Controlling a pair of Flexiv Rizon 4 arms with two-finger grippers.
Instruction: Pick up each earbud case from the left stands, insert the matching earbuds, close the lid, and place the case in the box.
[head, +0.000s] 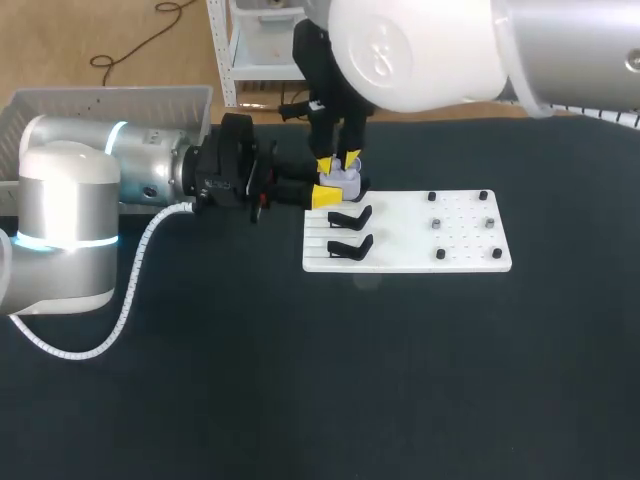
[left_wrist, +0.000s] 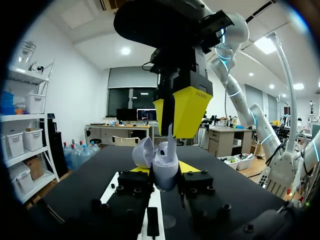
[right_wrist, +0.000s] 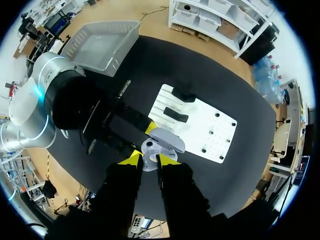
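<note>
The left end effector (head: 326, 196) pinches the open case (left_wrist: 166, 171); the right end effector (head: 338, 160) pinches an earbud (left_wrist: 171, 143) — skewed, it could jam.

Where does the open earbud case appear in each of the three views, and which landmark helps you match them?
Head view: the earbud case is at the far left corner of the white board.
Left wrist view: it is held in the left claw, above the board.
Right wrist view: it is just ahead of the right claw, beside the board.
Shared landmark: the white board.
</note>
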